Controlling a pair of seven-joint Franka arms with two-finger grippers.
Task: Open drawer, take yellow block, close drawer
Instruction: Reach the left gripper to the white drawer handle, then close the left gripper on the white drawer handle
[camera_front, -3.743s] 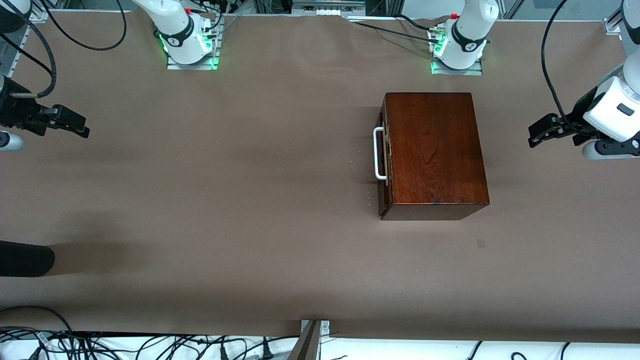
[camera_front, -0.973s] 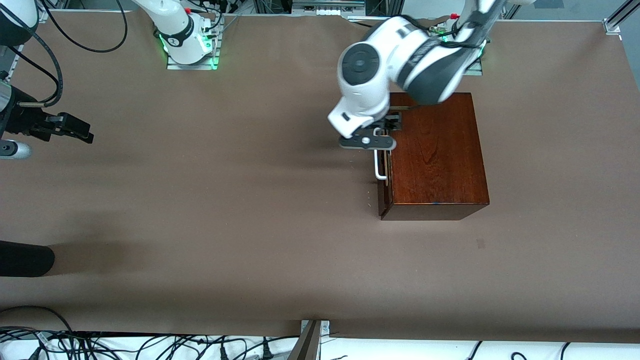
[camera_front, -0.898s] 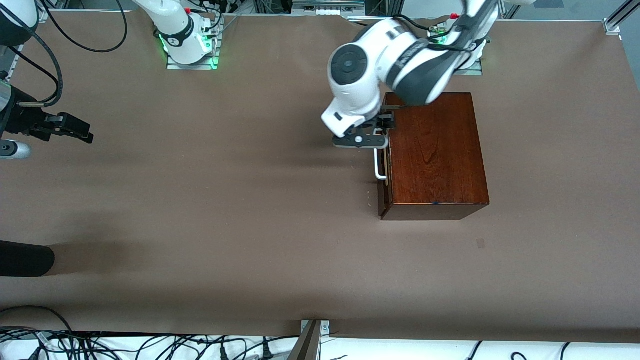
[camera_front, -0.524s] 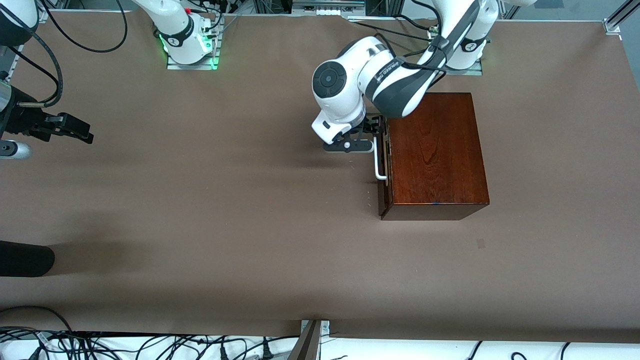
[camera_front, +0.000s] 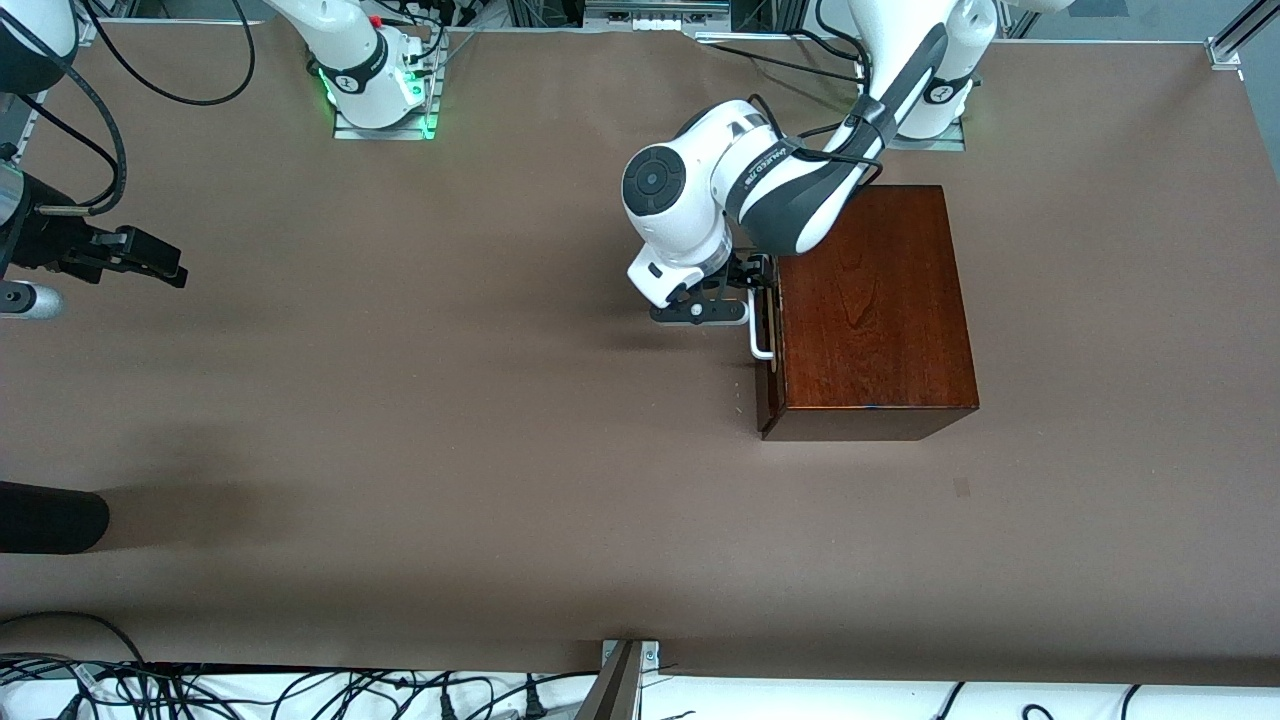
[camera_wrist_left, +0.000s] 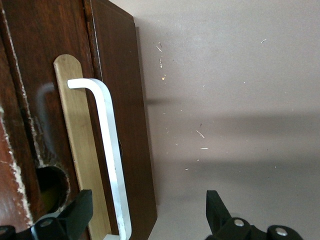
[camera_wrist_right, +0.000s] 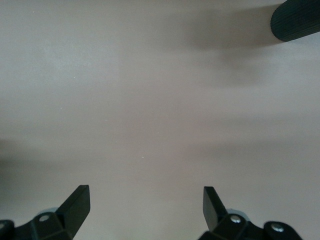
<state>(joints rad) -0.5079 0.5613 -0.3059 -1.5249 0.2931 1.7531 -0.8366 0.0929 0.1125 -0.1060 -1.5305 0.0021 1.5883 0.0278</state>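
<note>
**Two open grippers, one now at the handle**

Table first: a brown sheet, with the box standing toward the left arm's end. The drawer in it is shut, its dark front flush with the box and its white handle facing the right arm's end.

Within the last few seconds the left arm has swung in from the table's edge and dropped in front of the drawer. The left gripper now sits at the handle's upper part, fingers spread wide; the left wrist view shows the handle between them, one finger against the drawer front, the other out over the table. Nothing is pinched yet, so the opening step looks about to start: close, then pull.

The right gripper waits over the table's edge at its own end, fingers apart and empty.

The block is not in view, presumably inside the drawer
</note>
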